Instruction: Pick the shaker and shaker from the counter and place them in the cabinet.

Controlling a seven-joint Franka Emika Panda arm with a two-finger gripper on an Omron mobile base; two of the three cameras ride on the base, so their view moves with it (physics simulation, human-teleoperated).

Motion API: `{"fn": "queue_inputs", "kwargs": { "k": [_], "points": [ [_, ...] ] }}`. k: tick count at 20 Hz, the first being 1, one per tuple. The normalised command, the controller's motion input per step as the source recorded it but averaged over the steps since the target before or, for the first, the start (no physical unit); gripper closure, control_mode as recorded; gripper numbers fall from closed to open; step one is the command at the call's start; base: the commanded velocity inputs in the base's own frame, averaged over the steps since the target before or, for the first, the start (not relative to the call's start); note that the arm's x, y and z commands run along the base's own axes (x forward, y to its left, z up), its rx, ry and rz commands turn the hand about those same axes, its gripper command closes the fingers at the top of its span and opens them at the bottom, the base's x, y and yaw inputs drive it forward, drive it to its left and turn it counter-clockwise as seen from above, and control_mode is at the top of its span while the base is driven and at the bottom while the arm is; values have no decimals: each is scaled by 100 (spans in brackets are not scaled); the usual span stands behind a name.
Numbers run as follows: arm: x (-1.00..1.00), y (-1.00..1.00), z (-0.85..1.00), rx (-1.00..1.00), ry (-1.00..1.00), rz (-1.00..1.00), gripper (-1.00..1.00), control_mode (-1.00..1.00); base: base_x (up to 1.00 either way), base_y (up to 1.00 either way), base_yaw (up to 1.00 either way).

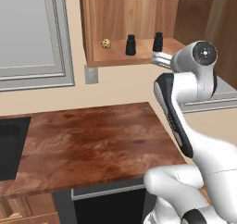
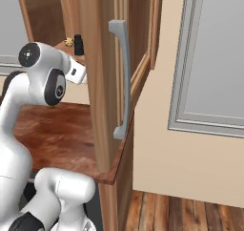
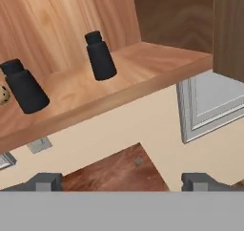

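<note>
Two black shakers stand upright on the wooden shelf of the open brown cabinet point(image 1: 134, 15). In the hand view one shaker point(image 3: 100, 56) is near the middle and the other shaker point(image 3: 26, 87) is at the left, apart from each other. The left base view shows them as one shaker point(image 1: 130, 45) and another point(image 1: 158, 41). My gripper point(image 3: 122, 182) is open, fingertips point(image 3: 45, 181) wide apart with nothing between them. It hangs just below and in front of the shelf edge point(image 3: 119, 99), clear of both shakers.
A tiny tan speckled ball point(image 1: 106, 43) lies on the shelf, left of the shakers. The cabinet's open door point(image 2: 102, 82) with a grey handle point(image 2: 121, 77) stands right of my arm. Below are the dark wood counter point(image 1: 92, 140), a black sink point(image 1: 9, 149) and a wall outlet point(image 1: 91, 74).
</note>
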Motion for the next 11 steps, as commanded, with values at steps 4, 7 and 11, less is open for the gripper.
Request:
{"fn": "queue_inputs", "kwargs": {
  "k": [4,7,11],
  "points": [
    [-39,17,-58,17,8,0,-100,-100,0,0,0],
    [-22,20,-86,14,13,0,-100,-100,0,0,0],
    [-19,28,-99,8,15,0,-100,-100,0,0,0]
  ]
}}
